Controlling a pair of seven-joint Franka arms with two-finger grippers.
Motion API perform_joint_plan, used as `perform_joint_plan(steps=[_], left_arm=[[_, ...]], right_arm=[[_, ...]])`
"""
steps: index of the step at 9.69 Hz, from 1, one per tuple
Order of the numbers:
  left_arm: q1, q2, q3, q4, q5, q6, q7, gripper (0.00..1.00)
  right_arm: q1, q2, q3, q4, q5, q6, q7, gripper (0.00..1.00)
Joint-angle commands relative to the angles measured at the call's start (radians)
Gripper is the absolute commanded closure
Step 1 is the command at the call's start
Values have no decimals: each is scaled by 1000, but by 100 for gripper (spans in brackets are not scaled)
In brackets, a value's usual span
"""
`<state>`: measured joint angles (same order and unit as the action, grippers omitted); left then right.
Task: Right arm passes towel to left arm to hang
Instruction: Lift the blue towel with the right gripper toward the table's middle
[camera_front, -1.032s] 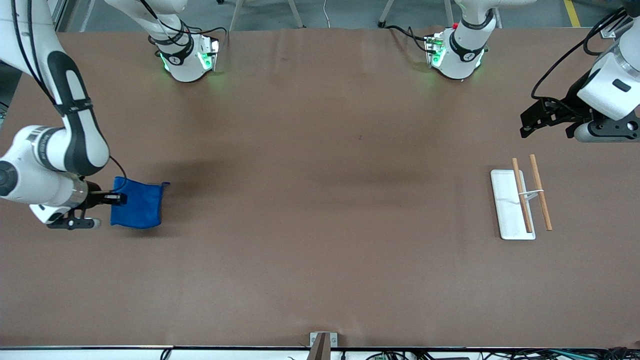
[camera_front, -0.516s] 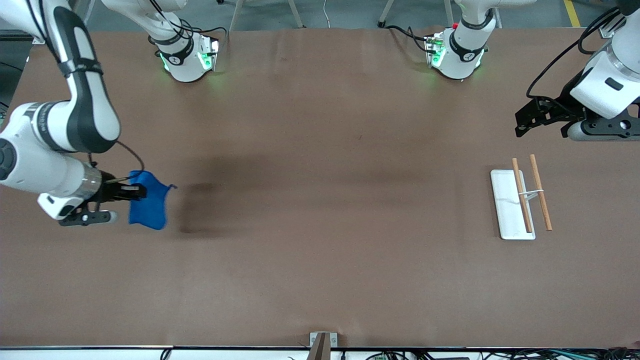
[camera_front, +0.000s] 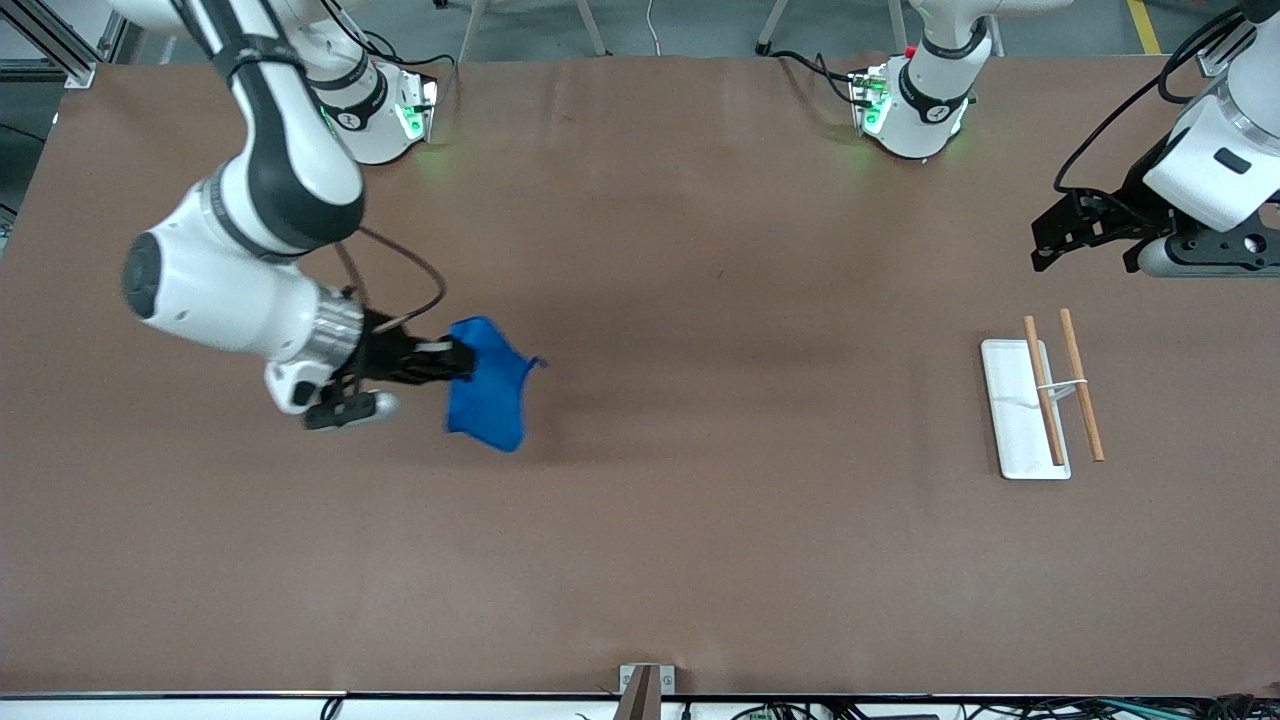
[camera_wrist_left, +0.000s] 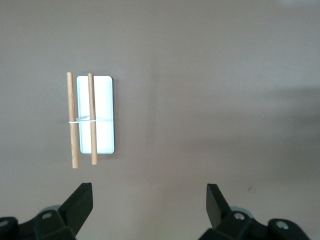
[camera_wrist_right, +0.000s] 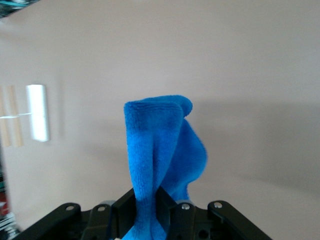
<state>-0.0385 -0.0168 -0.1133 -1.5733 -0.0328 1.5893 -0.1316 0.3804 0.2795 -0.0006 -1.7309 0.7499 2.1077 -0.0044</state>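
Observation:
My right gripper (camera_front: 462, 360) is shut on the bright blue towel (camera_front: 488, 385) and holds it in the air over the table, toward the right arm's end. The towel hangs folded from the jaws, a thread tag at one corner. In the right wrist view the towel (camera_wrist_right: 160, 150) is pinched between the black fingers (camera_wrist_right: 127, 210). My left gripper (camera_front: 1045, 240) is open and empty in the air at the left arm's end of the table, over bare table beside the rack. In the left wrist view its fingertips (camera_wrist_left: 80, 197) stand wide apart.
A white base with two wooden rods, the hanging rack (camera_front: 1040, 400), lies on the brown table near the left arm's end; it also shows in the left wrist view (camera_wrist_left: 92, 117) and the right wrist view (camera_wrist_right: 37, 120). A metal bracket (camera_front: 645, 680) sits at the table's near edge.
My right arm has lifted the towel off the table and carried it toward the table's middle. The left gripper has barely shifted.

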Motion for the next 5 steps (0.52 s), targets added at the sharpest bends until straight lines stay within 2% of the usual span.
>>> perform_joint_plan(steps=[1,2,3,4,5], left_arm=[[8,4,0,-33,-104,-28,23,0],[23,12,6,-31,-178,-23,53,0],[31,15,6,-30,-199,-16,84,4],[32,17,6,-39,-222,-15,116,0],[32,29,6,-50,-257,-20,131,0]], right_arm=[[116,-2,-13,10,213,53,9,99],[171,1,-13,22,343,93,9,99],[211,1,-13,37,503,122,-3,99],[230,1,-13,63,629,124,-6,99],[242,1,-13,91,702,124,-6,99]])
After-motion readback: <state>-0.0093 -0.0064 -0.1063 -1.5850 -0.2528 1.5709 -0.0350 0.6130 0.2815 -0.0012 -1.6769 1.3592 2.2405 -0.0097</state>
